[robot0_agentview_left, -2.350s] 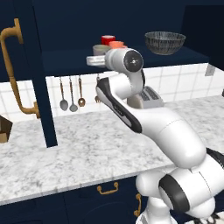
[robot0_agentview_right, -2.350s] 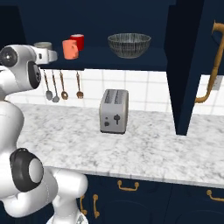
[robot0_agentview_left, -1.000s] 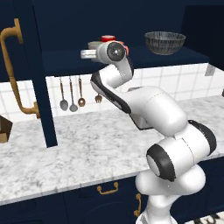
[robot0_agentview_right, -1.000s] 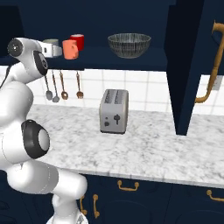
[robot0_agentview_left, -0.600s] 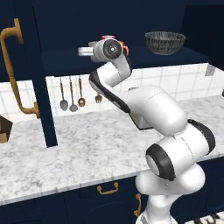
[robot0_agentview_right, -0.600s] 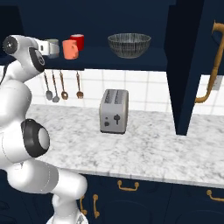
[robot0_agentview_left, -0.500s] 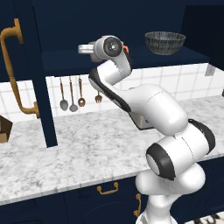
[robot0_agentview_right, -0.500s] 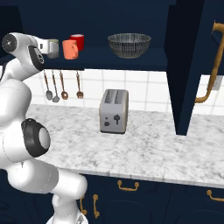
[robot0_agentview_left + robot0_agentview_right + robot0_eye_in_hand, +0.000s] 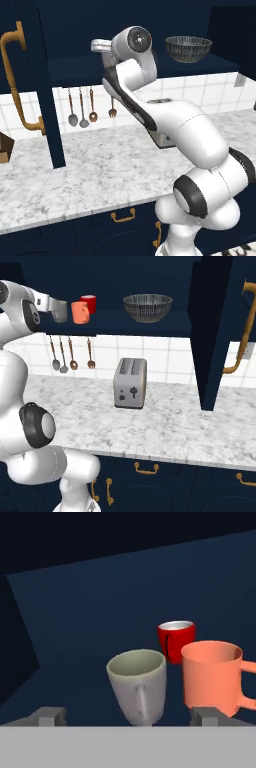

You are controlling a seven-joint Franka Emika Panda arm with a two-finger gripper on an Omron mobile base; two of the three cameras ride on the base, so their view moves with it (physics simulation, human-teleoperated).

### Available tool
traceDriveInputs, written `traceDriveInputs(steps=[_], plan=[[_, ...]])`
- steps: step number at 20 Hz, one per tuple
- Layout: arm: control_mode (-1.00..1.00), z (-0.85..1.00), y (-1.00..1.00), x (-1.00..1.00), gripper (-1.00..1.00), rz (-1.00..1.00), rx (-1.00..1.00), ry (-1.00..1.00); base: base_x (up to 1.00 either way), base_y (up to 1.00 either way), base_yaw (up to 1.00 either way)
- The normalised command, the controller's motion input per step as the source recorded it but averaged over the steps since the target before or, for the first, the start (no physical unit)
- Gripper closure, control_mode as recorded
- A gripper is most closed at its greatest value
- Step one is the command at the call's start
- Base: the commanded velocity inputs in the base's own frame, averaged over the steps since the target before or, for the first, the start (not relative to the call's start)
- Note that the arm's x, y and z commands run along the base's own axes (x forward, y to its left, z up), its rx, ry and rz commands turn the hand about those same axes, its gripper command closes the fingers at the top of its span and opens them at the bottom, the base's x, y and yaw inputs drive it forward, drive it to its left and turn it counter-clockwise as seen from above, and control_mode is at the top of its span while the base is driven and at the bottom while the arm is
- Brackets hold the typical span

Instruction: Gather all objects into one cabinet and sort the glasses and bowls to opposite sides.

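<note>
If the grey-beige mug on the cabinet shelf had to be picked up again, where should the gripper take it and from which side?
Grip the grey-beige mug across its body just under the rim, coming from the open shelf front. It stands upright with its handle facing the gripper, whose open jaws already straddle it. The salmon-orange mug crowds one side.

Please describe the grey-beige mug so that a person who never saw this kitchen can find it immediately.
Look at the shelf of the open navy wall cabinet, left end, far from the dark bowl. Three mugs cluster there; the grey-beige mug is nearest the gripper, beside the salmon-orange mug and before the red mug: the only colourless one.
</note>
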Motion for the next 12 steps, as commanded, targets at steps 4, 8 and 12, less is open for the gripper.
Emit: traceDriveInputs(steps=[4, 8, 12], plan=[[-1.00, 0.01, -0.11, -0.93, -1.00, 0.07, 0.07, -0.02, 0.00, 0.00, 0.00], [-1.00, 0.18, -0.18, -0.90, -1.00, 0.07, 0.10, -0.01, 0.00, 0.00, 0.00], [-1.00, 0.27, -0.25, -0.91, -1.00, 0.06, 0.12, 0.00, 0.00, 0.00, 0.00]])
